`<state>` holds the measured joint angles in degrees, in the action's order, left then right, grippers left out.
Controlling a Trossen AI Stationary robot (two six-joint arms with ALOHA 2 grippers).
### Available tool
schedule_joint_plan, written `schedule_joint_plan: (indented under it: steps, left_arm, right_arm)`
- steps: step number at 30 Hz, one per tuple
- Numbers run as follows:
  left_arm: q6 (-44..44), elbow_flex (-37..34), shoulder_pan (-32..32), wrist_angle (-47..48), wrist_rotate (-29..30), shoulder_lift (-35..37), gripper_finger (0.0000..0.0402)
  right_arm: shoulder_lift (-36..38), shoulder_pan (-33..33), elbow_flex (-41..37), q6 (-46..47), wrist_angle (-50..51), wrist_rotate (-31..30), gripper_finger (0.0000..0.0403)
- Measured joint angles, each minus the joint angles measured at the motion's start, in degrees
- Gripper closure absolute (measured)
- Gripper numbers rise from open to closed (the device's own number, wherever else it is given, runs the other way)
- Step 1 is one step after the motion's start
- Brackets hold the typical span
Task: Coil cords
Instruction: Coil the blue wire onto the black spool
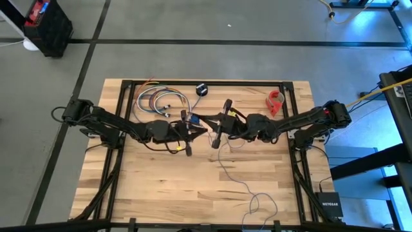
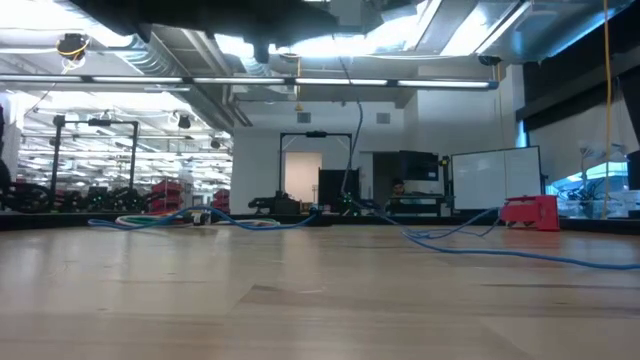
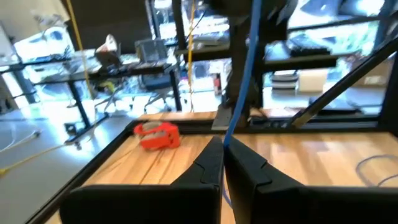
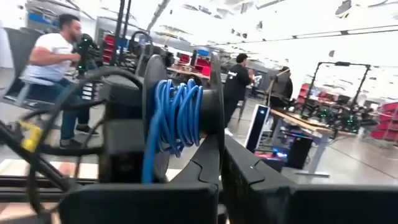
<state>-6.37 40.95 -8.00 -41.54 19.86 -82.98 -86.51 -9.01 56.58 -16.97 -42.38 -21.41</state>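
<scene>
Right gripper [image 4: 219, 163] sits above the middle of the tabletop [image 1: 161, 187], its fingers pressed together on the rim of the spool [image 4: 180, 118], which it holds up on edge. Several turns of cord [image 4: 177, 115] are already wound around the spool's core, so the coiling looks well under way, perhaps past its early stage but not near its end. From the high view, a long length of the cord [image 1: 241, 183] trails off the spool, runs toward the near edge of the tabletop and ends in loose loops there; all of that is left to wind on.

Left gripper [image 3: 222, 163] is close by, just beside the right one near the centre, fingers closed together on the cord [image 3: 239, 93], which rises taut from between them. It seems to be feeding or guiding the strand toward the spool.

No containers are in use; the spool is the only thing that takes anything in, and it holds just those blue-looking turns. A bundle of coloured cables [image 1: 158, 102] and a small red object [image 1: 275, 101] lie apart at the far side, untouched.
</scene>
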Motion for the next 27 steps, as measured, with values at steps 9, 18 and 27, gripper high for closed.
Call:
schedule_joint_plan:
  steps: [9, 18, 27]
  left_arm:
    - [-2.2, 0.0, 0.2, 5.3, 2.7, 0.6, 0.04]
    - [-3.3, -0.1, 0.2, 9.5, 3.9, 2.0, 0.0399]
    - [-1.5, -0.1, 0.2, 15.5, 5.2, 5.2, 0.0398]
  right_arm:
    - [3.5, -7.4, 0.0, -10.2, 6.8, -12.7, 0.0398]
    - [6.0, -15.1, 0.0, -10.4, 23.0, -26.0, 0.0398]
    - [6.0, -18.0, 0.0, -0.5, 39.0, -32.0, 0.0398]
